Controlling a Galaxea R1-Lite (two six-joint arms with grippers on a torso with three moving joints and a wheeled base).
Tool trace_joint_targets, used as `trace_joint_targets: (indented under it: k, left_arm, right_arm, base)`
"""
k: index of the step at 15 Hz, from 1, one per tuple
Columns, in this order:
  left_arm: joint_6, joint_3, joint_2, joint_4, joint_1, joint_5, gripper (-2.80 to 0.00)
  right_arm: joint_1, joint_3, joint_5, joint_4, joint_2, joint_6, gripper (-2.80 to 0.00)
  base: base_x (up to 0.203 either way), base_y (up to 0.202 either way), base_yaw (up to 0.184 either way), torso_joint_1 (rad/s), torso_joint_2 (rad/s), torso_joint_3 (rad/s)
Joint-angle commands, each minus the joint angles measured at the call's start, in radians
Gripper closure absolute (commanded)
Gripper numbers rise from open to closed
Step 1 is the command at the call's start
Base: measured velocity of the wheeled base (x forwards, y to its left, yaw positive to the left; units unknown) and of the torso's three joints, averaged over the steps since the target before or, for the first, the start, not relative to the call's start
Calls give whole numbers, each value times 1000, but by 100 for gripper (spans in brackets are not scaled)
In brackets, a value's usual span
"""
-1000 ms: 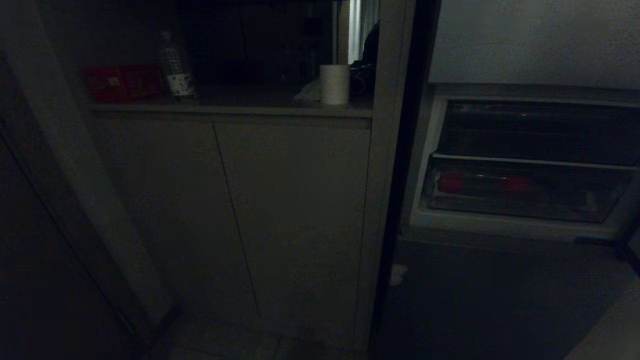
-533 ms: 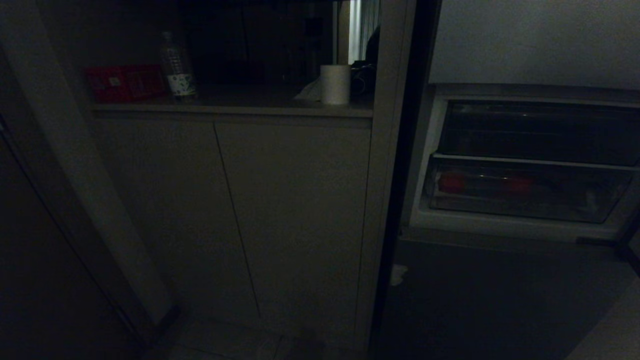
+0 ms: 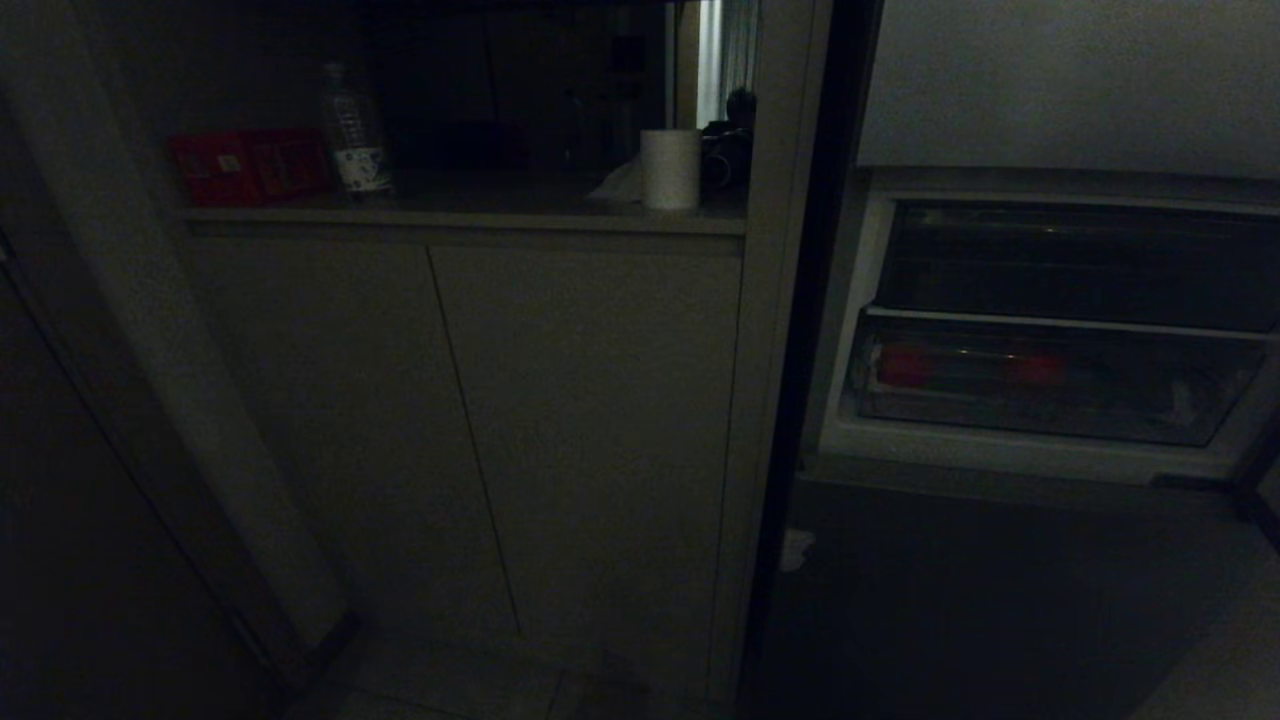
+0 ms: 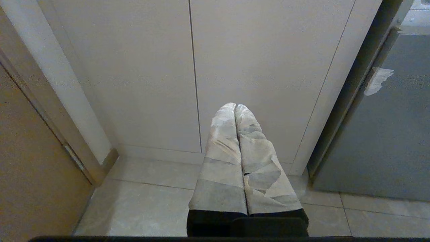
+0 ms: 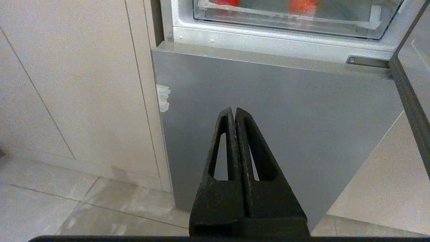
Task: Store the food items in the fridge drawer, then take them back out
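Fridge drawer (image 3: 1050, 385) serves as the landmark: a wide, shallow tray of clear plastic with a see-through front, pushed into the open fridge under a darker compartment (image 3: 1075, 265). Inside it lie the food items, two small red pieces: one (image 3: 903, 365) at the drawer's left end, the other (image 3: 1035, 368) nearer its middle, well apart from each other. In the right wrist view both show as orange-red lumps behind the drawer's transparent rim. Below the drawer runs a pale frame ledge, and beneath that a flat, matte grey lower fridge door (image 5: 275, 111) bearing a small whitish patch near its left edge. The right end effector (image 5: 234, 109), two black tapered fingers with cut-out slots, hangs low in front of that grey door, well below the drawer, its fingers pressed together and holding nothing. The left end effector (image 4: 235, 106), its fingers wrapped in wrinkled grey tape, is likewise closed and empty, well to the left of the drawer before smooth beige cabinet doors (image 4: 188, 67), above a tiled floor (image 4: 151, 201). Left of the drawer and higher, an open shelf (image 3: 460, 215) carries a white cylindrical roll (image 3: 669, 168), a clear ribbed bottle (image 3: 352, 130) and a flat red box (image 3: 250, 165).
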Motion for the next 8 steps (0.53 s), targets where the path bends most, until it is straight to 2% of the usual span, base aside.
trace_joint_targets:
  k: [1, 3, 6, 8]
  left_arm:
    - [-1, 1, 1, 1, 0, 0, 0]
    - [1, 1, 1, 1, 0, 0, 0]
    - [1, 0, 1, 1, 0, 0, 0]
    - [-1, -1, 1, 1, 0, 0, 0]
  right_arm:
    - [0, -14, 6, 15, 20, -8, 0]
    - [1, -87, 46, 24, 131, 11, 0]
    - [3, -220, 94, 11, 455, 42, 0]
    - [8, -288, 112, -69, 700, 54, 0]
  base:
    - [0, 0, 0, 0, 0, 0]
    - [0, 0, 0, 0, 0, 0]
    - [0, 0, 0, 0, 0, 0]
    - [0, 0, 0, 0, 0, 0]
